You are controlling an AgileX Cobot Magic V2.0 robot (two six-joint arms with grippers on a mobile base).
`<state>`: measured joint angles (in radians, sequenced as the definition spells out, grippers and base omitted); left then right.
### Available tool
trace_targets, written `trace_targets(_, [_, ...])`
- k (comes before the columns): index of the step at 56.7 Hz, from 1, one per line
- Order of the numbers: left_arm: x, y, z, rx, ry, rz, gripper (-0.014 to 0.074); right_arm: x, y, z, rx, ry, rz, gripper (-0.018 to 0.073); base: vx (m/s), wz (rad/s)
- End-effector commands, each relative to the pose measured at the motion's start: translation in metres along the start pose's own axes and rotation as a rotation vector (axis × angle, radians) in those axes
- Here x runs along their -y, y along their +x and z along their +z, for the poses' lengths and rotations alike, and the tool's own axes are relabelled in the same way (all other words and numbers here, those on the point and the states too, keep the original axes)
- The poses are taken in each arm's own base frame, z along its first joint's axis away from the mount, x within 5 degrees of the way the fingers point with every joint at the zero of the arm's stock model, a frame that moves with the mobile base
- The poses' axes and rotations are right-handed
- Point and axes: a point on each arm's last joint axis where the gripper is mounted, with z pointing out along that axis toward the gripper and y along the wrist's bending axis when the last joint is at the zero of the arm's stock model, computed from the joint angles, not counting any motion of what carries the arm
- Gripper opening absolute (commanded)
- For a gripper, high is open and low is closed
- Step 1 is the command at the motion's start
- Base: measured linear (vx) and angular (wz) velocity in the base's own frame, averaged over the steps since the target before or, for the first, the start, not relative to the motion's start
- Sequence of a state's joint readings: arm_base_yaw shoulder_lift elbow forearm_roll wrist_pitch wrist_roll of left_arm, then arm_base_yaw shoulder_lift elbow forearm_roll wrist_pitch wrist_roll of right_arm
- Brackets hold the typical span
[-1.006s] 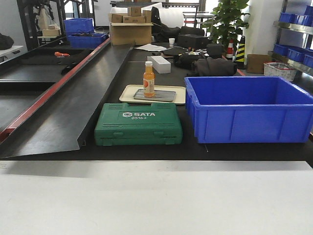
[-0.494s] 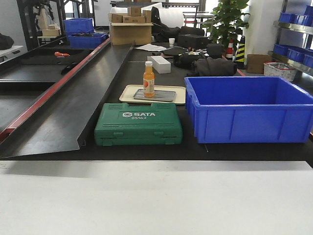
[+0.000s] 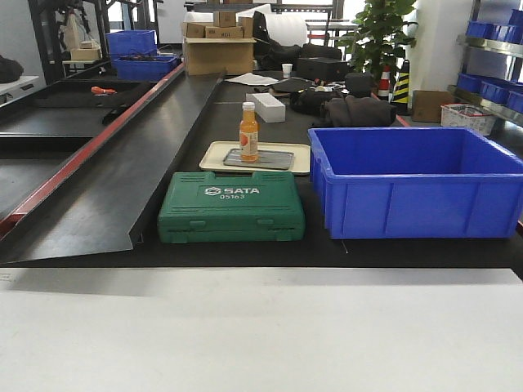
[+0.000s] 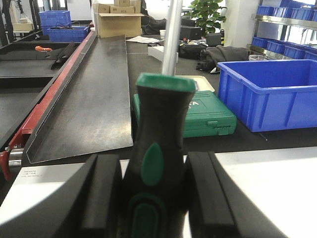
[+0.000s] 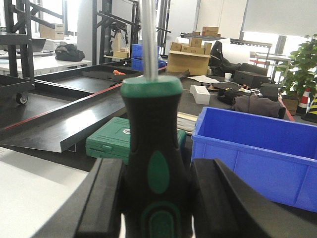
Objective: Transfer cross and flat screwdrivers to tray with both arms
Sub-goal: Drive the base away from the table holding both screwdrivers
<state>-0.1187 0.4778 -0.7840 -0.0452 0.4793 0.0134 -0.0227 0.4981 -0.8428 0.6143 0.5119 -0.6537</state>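
Note:
In the left wrist view, a screwdriver (image 4: 161, 124) with a chunky black-and-green handle stands upright, and my left gripper (image 4: 153, 171) is shut on that handle. Its metal shaft runs up out of the frame. The right wrist view shows the same picture: my right gripper (image 5: 156, 173) is shut on the handle of a second, near-alike screwdriver (image 5: 151, 124). Both tips are cut off, so I cannot tell cross from flat. The tray is in view. Neither gripper shows in the front view.
A white table (image 3: 261, 335) lies nearest. Beyond it, on a black bench, sit a green SATA tool case (image 3: 232, 208), a deep blue bin (image 3: 417, 184), and a cream tray (image 3: 214, 155) holding an orange bottle (image 3: 248, 131). A black sloped chute (image 3: 122, 180) runs along the left.

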Motion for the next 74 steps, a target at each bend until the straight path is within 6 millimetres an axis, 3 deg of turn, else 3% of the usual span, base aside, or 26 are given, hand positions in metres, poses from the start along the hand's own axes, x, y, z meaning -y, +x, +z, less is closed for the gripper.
trace_targets(1, [0.0009, -0.0171, -0.0032, 0.123, 0.009, -0.008, -0.0004, 0.0044, -0.0149, -0.0018, 0.096, 0.045, 0.016, -0.0009, 0.0, 0.0])
trace_targets(74, [0.0009, -0.0171, -0.0032, 0.123, 0.009, -0.008, -0.0004, 0.0044, -0.0149, -0.0018, 0.096, 0.045, 0.016, -0.0009, -0.01, 0.01])
